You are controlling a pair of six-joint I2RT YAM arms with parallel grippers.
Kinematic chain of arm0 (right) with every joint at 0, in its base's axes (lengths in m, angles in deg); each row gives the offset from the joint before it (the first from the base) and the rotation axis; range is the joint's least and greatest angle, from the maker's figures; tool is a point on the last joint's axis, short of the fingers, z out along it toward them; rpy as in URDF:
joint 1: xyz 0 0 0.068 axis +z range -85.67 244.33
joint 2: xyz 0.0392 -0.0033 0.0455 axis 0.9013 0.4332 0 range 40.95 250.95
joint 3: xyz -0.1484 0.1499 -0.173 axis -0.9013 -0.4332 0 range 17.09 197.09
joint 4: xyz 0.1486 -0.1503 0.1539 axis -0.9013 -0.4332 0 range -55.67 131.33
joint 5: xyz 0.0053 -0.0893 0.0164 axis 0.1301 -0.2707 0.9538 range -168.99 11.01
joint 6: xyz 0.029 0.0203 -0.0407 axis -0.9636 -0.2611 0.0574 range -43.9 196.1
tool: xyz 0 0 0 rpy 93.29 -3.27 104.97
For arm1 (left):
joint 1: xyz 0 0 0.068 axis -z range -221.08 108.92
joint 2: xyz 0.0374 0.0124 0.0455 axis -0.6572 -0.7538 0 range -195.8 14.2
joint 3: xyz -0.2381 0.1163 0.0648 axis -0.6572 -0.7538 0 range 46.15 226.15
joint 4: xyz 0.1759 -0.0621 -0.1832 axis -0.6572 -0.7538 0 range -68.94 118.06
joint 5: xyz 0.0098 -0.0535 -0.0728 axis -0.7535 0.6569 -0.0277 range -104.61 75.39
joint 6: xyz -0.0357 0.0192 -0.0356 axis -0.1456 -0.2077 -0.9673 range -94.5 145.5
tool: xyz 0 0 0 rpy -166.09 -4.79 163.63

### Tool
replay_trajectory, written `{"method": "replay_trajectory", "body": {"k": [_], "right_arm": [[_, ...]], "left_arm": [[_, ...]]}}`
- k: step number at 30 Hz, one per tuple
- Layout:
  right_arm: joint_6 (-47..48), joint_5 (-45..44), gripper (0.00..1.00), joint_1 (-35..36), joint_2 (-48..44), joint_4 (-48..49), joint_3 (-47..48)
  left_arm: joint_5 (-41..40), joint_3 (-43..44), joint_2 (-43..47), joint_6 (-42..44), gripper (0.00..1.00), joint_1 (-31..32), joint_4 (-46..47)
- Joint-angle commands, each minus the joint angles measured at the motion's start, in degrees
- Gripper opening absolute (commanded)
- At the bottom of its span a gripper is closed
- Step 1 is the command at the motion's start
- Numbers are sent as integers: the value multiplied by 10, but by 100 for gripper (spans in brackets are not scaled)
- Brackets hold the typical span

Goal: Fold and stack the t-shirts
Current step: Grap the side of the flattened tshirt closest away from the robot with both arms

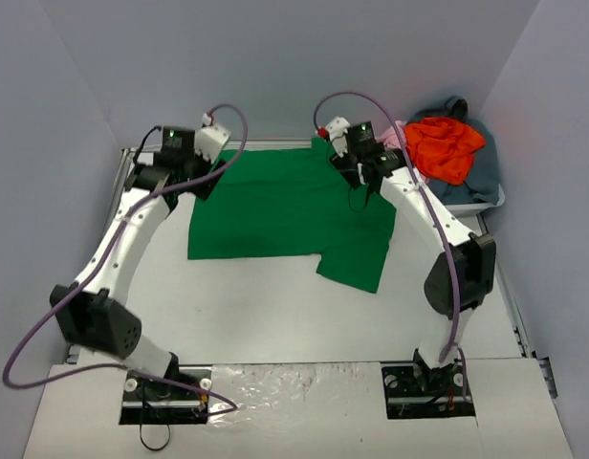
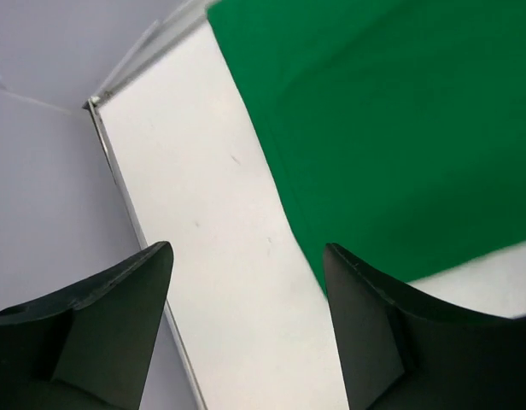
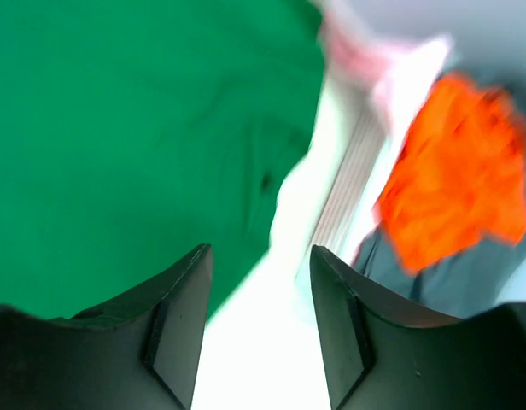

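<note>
**Risk of a missed grip and a crooked fold**

At the left gripper [image 2: 248,249]: parted wide, holding nothing, hovering over the bare table [image 2: 220,213] just beside the left edge of the green t-shirt [image 1: 285,206]. Risks pinching air or scraping the tabletop if closed here. Needs shifting onto the cloth first.

Across the middle: spread mostly flat toward the far side, with one part jutting nearward at the lower right. Likely to fold askew if lifted by uneven corners.

At the right gripper [image 3: 260,252]: parted more narrowly, likewise empty, above the shirt's far right edge. Too blurred in the wrist view to place more exactly.

At the far right: heaped in the white tub [image 1: 486,203], the pale pink t-shirt [image 1: 398,134], orange-red t-shirt [image 1: 447,148] and grey-blue t-shirt [image 1: 481,172]. Close enough to the right gripper to risk snagging the pink cloth on an outward swing.
</note>
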Motion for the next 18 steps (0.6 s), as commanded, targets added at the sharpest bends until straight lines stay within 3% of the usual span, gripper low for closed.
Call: {"method": "replay_trajectory", "body": {"k": [1, 2, 5, 8, 12, 18], "right_arm": [[-17, 22, 46, -7, -71, -61, -115], [-17, 34, 47, -9, -85, -71, -140], [-17, 76, 52, -13, -137, -103, -223], [-31, 88, 55, -14, -171, -106, -291], [-50, 108, 56, -20, -181, -105, -322], [-54, 111, 56, -60, -158, -107, -319]], "left_arm": [[55, -160, 95, 98, 70, -4, 17], [58, -245, 121, 114, 70, -3, 25], [41, -387, 200, 158, 70, 3, 72], [21, -483, 246, 183, 70, 6, 120], [-4, -566, 269, 208, 70, 8, 221], [-43, -609, 223, 225, 66, 7, 320]]}}
